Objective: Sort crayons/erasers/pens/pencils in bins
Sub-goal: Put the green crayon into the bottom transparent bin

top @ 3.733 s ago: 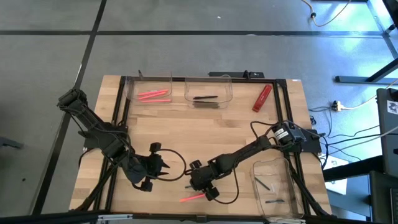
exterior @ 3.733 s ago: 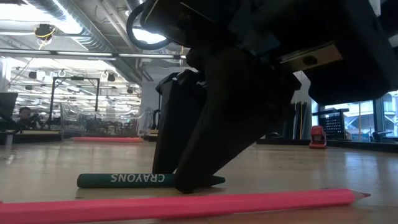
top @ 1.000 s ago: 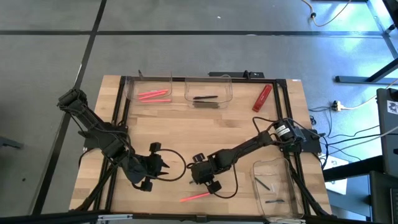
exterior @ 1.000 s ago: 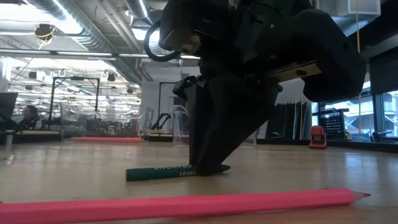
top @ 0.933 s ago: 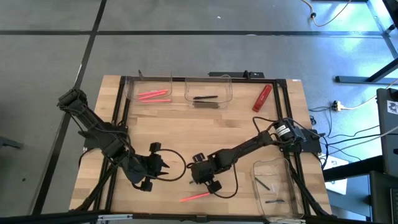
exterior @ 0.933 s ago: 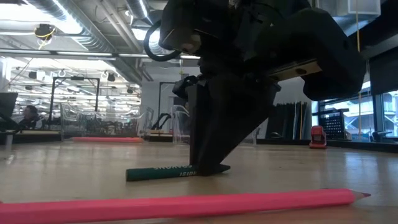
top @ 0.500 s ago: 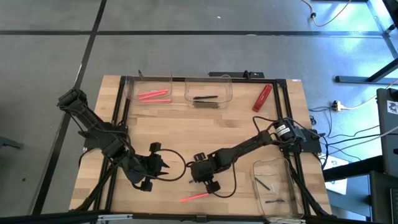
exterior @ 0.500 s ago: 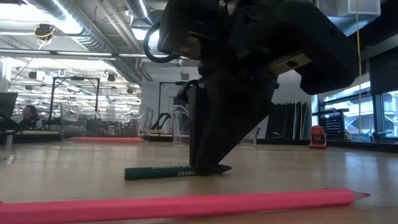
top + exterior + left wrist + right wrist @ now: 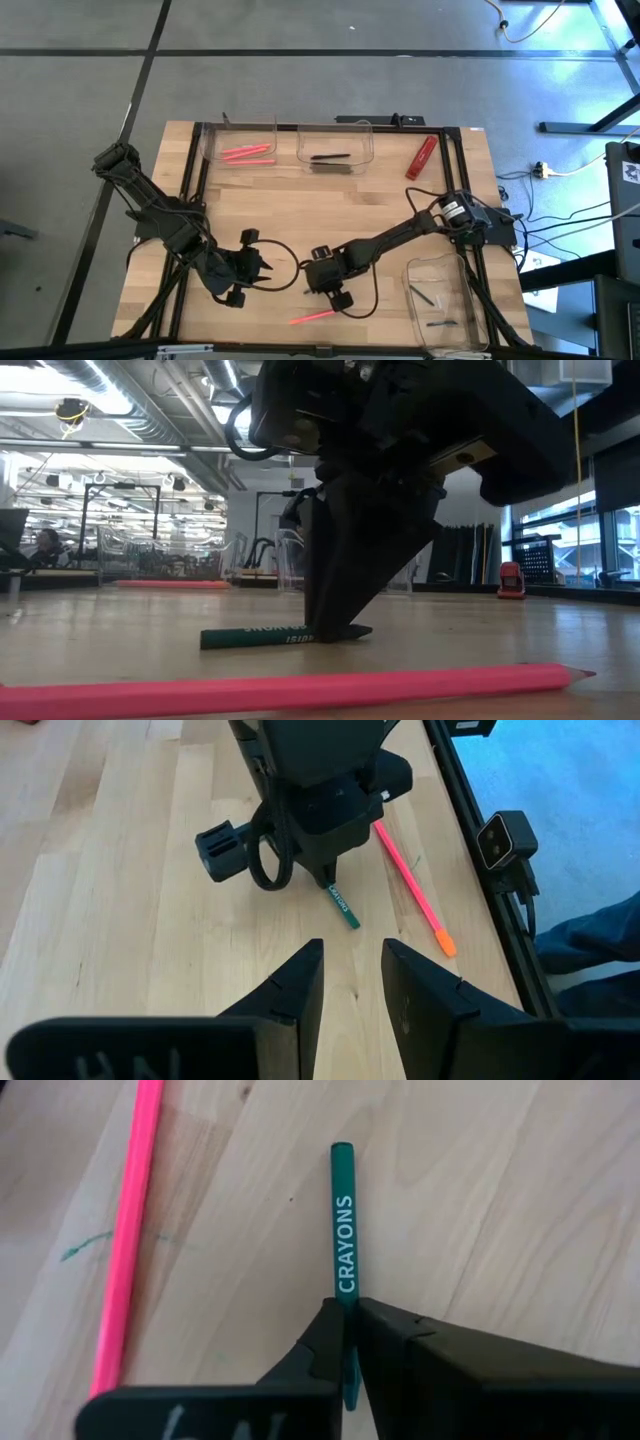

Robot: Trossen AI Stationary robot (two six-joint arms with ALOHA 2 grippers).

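A light wooden counter [image 9: 330,215] with a black frame carries everything. A green crayon [image 9: 345,1240] lies flat on it, one end pinched between the closed fingers of the right end effector [image 9: 348,1335]. A pink pencil [image 9: 312,317] lies just beside that end effector, toward the counter's near edge. Far across from both end effectors, along the back edge, stand two clear bins [image 9: 335,143] and a red stapler [image 9: 421,157]. A third clear bin [image 9: 447,303] stands past the right end effector, at the counter's corner.
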